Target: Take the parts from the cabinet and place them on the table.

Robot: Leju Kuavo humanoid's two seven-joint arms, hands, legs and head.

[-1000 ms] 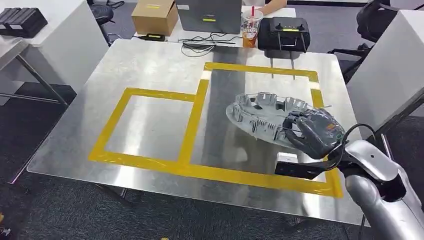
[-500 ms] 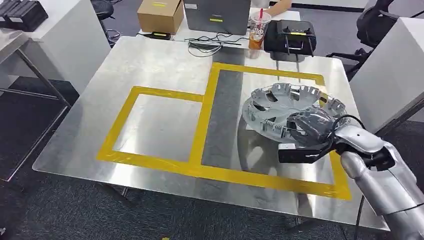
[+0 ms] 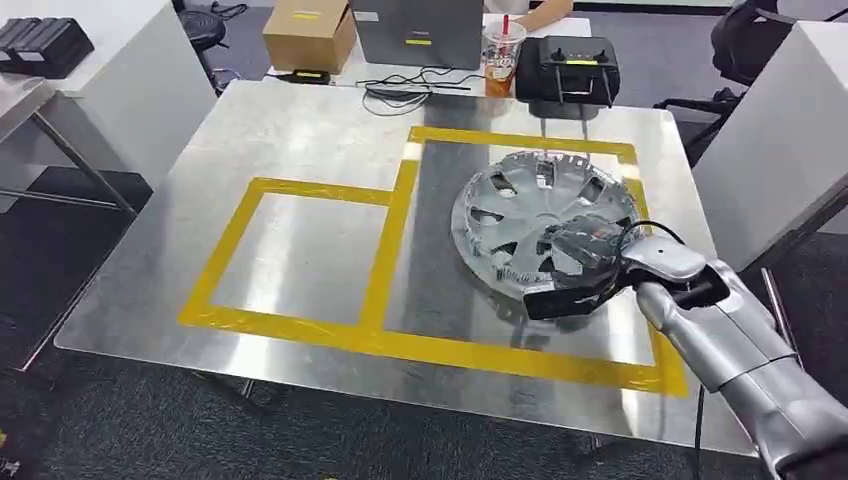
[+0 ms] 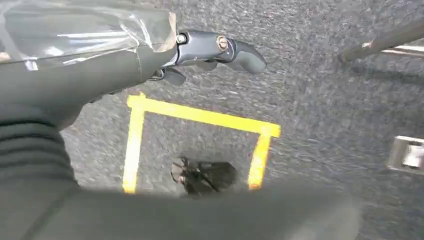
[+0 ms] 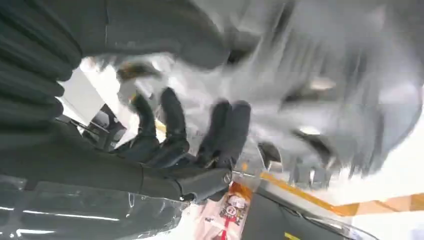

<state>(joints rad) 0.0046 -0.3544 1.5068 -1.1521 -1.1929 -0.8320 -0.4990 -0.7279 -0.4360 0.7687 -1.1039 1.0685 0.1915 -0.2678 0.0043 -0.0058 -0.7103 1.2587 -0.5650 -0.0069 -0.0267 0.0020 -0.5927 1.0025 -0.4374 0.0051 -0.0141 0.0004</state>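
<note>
A silver hubcap (image 3: 535, 215) sits tilted over the right yellow-taped rectangle (image 3: 520, 140) on the metal table (image 3: 300, 130), its ribbed inner side turned up toward me. My right hand (image 3: 580, 255) grips the hubcap's near edge. In the blurred right wrist view the dark fingers (image 5: 200, 135) lie against the hubcap's grey surface (image 5: 325, 75). Whether the far rim touches the table I cannot tell. My left hand (image 4: 215, 50) hangs over grey carpet and holds nothing, its thumb standing out.
The left taped square (image 3: 300, 250) lies bare. At the table's far edge stand a cardboard box (image 3: 308, 35), a grey laptop (image 3: 418, 30), a drink cup (image 3: 502, 55), a black case (image 3: 567, 68) and cables (image 3: 410, 88). White cabinets (image 3: 790, 130) flank the table.
My right hand has tipped the hubcap, its ribbed inner side still up, and lowered it toward the middle of the right rectangle. The view has shifted slightly.
</note>
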